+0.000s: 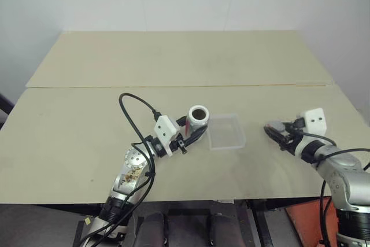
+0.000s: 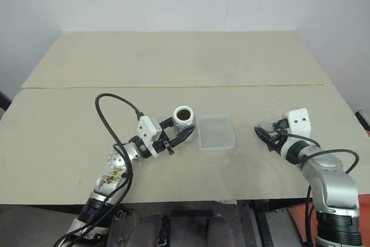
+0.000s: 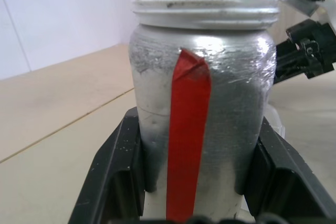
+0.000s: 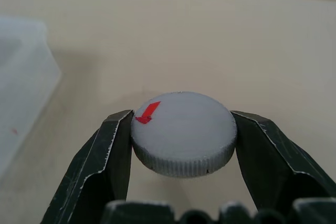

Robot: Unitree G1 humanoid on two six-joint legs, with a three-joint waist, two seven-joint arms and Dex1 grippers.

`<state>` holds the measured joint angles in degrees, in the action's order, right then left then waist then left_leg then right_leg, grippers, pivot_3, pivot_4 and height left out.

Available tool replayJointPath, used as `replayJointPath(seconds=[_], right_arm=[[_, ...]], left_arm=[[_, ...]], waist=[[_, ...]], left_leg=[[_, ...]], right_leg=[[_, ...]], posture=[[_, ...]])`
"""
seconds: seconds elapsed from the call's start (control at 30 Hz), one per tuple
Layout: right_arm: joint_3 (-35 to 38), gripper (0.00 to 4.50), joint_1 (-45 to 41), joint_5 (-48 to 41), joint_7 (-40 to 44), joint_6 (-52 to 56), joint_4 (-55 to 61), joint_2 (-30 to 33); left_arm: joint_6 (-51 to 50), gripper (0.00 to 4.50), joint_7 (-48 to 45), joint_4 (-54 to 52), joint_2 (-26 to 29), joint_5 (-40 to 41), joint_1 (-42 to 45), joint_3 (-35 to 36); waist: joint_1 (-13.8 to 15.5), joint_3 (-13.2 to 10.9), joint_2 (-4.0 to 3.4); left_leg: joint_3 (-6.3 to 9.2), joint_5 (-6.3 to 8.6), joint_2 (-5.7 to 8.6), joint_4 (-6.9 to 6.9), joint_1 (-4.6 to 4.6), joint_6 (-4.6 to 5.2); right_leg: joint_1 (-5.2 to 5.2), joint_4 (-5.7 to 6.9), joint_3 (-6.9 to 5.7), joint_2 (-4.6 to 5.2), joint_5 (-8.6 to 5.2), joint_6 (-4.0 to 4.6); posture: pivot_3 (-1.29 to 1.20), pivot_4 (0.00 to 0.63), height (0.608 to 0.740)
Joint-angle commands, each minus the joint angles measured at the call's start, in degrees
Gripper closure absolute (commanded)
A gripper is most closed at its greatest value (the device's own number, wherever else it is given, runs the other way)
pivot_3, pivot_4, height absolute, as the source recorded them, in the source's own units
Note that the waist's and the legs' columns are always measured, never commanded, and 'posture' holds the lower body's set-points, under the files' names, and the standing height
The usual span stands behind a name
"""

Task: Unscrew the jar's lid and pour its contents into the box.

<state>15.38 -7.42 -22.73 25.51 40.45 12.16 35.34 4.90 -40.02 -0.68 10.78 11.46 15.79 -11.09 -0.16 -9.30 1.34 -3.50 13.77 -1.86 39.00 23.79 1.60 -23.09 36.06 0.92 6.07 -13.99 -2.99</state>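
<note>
Nearest the head camera, at about five o'clock on the table (image 1: 87, 143), the right gripper (image 1: 277, 133) is clamped on the ribbed grey lid (image 4: 182, 132), its fingers (image 4: 113, 150) pressed against opposite edges and the lid's red mark facing up. The lid hangs just above the tabletop, well apart from the jar. At about six o'clock the left gripper (image 1: 193, 135) is closed around the silver jar (image 3: 202, 103), which shows a red stripe. Its open mouth (image 1: 199, 112) is up, with dark contents inside. The clear plastic box (image 1: 226, 132) lies just beside the jar toward three o'clock. The likely risks: tipping the jar off-line would scatter the bits past the box's low walls, and the smooth jar could slide in the grip while being tilted.
</note>
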Motion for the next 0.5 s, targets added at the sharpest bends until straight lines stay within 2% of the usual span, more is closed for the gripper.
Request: replayJointPath(seconds=[0.03, 0.13, 0.3, 0.33, 0.5], right_arm=[[-2.75, 1.72, 0.25, 1.72, -0.07, 2.4, 1.46, 1.42], [-1.88, 1.72, -0.79, -1.67, 2.01, 7.23, -0.28, 1.27], [-3.45, 0.16, -0.45, -0.51, 3.9, 8.25, -0.22, 3.79], [-3.11, 0.03, -0.4, -0.64, 4.05, 8.2, -0.14, 3.92], [-2.43, 0.03, 0.79, -0.24, 6.76, 7.59, 6.45, 9.12]], left_arm=[[1.21, 2.54, -0.16, -1.24, 0.02, -0.02, 1.18, -0.04], [1.74, 2.54, -0.04, -0.9, 0.22, -0.55, 1.4, -0.02], [2.15, 2.54, 0.24, -0.37, 0.45, -0.79, 1.55, 0.43], [2.18, 2.54, 0.35, -0.27, 0.45, -0.77, 1.69, 0.56], [3.54, 2.54, 0.79, 1.85, 1.14, -2.0, 4.12, 1.37]], waist=[[0.01, 0.0, 0.0], [0.06, 0.0, 0.0], [0.19, 0.0, 0.0], [0.19, 0.0, 0.0], [0.76, 0.0, -0.01]], left_leg=[[0.01, 0.0, 0.0, 0.0, 0.0, 0.0], [0.01, 0.0, 0.01, 0.0, 0.01, 0.0], [0.03, 0.0, 0.01, 0.01, 0.0, 0.0], [0.03, 0.0, 0.01, 0.02, 0.0, 0.01], [0.03, 0.0, 0.03, 0.05, 0.02, 0.01]], right_leg=[[0.0, 0.0, 0.0, 0.0, 0.0, 0.0], [0.0, -0.02, 0.0, 0.0, -0.01, -0.01], [0.03, -0.03, -0.02, -0.01, 0.0, -0.01], [0.04, -0.03, -0.02, 0.0, 0.0, -0.02], [0.04, -0.05, -0.02, 0.0, 0.01, -0.04]], posture=[[0.0, 0.15, 0.74], [0.0, 0.15, 0.74], [0.0, 0.15, 0.74], [0.0, 0.15, 0.74], [0.0, 0.15, 0.74]])
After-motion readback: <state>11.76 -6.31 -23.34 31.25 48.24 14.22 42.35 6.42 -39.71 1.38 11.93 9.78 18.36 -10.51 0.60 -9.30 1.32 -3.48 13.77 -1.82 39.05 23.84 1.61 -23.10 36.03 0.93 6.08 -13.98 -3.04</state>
